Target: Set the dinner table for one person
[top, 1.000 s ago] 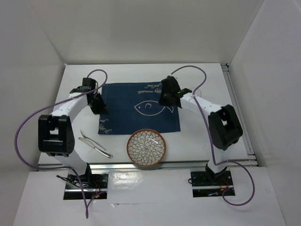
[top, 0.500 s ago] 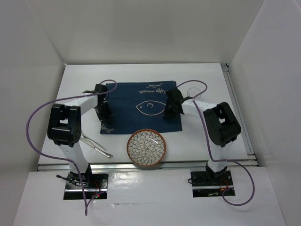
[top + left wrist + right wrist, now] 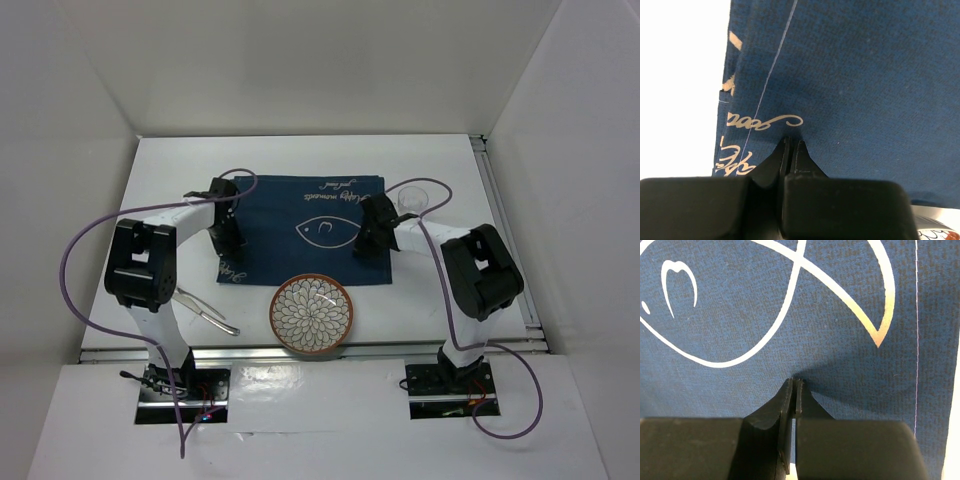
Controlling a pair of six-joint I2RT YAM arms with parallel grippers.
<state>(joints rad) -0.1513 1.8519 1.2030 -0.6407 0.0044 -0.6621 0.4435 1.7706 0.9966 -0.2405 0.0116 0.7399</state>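
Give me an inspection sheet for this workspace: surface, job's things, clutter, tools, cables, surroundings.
Surface: white table, metal rail along its near edge.
Job's things: blue placemat lies flat mid-table; patterned bowl at its near edge; two metal utensils left of the bowl; clear glass by the placemat's far right corner.
Clutter: nothing seen.
Tools: left tool shut, tip down on the placemat's left part; right tool shut, tip down on the placemat beside the fish's tail.
Cables: purple left cable loops wide off its arm; purple right cable passes by the glass.
Surroundings: white walls on three sides.
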